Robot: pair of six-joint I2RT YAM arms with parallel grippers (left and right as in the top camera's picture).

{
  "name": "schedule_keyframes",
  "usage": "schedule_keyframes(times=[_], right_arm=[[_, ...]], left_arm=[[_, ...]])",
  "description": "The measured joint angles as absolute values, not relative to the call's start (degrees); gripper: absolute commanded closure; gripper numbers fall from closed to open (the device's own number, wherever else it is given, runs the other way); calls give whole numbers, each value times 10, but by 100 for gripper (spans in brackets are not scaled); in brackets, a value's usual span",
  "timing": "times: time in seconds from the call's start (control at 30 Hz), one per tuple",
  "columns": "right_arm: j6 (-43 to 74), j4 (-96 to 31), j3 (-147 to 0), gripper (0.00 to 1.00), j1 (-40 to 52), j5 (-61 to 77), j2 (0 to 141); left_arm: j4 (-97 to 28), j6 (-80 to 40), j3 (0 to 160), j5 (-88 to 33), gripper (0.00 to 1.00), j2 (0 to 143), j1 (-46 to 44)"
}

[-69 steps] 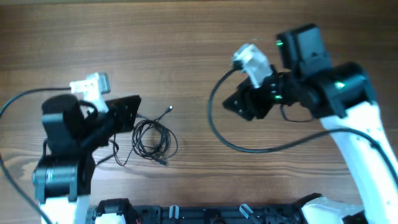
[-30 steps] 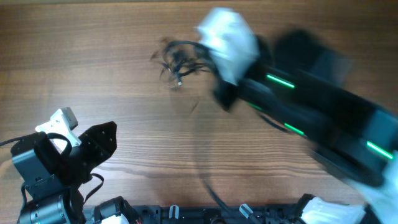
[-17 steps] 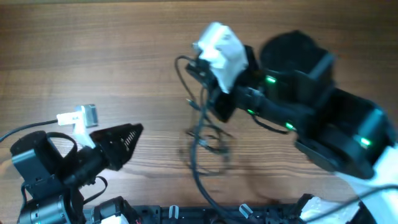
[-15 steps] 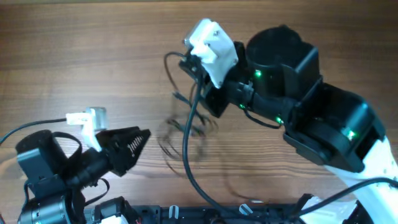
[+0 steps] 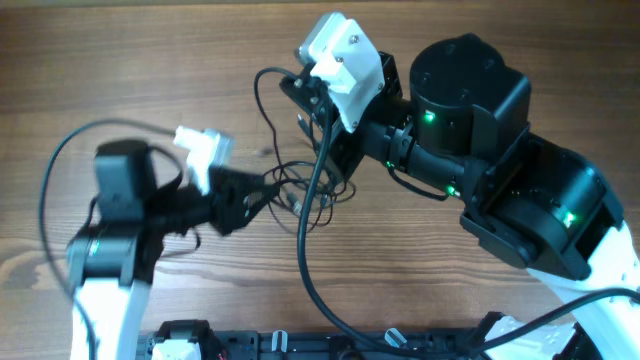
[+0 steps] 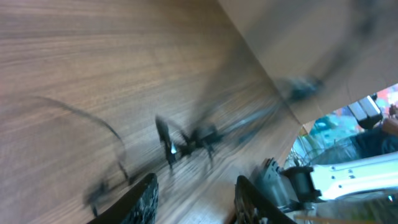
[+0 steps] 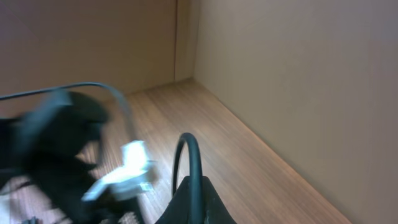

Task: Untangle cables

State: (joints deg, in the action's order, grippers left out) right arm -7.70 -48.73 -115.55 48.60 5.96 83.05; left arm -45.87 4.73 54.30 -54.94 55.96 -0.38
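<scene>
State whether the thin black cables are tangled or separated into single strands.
Tangled. In the overhead view the cables form one cluster of overlapping, crossing loops.

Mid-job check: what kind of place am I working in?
Most likely an indoor robot lab bench: a left arm and a right arm work over a wood-grain table, plain beige walls close in its corner, and the workpiece is a tangle of thin cables.

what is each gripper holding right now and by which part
The right gripper seems to pinch the cables by an upper strand, with the tangle trailing below it. The left gripper is open and holds nothing.
</scene>
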Motion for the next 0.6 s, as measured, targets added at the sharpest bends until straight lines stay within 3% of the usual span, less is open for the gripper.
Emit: schedule_keyframes(times=[0.37, 0.6], right_arm=[[-77, -518, -1155, 96, 486, 107, 797], [-77, -555, -1155, 96, 486, 120, 796]], left_arm=[[-209, 6, 538, -542, 60, 856, -131], [-90, -109, 536, -514, 63, 889, -201]])
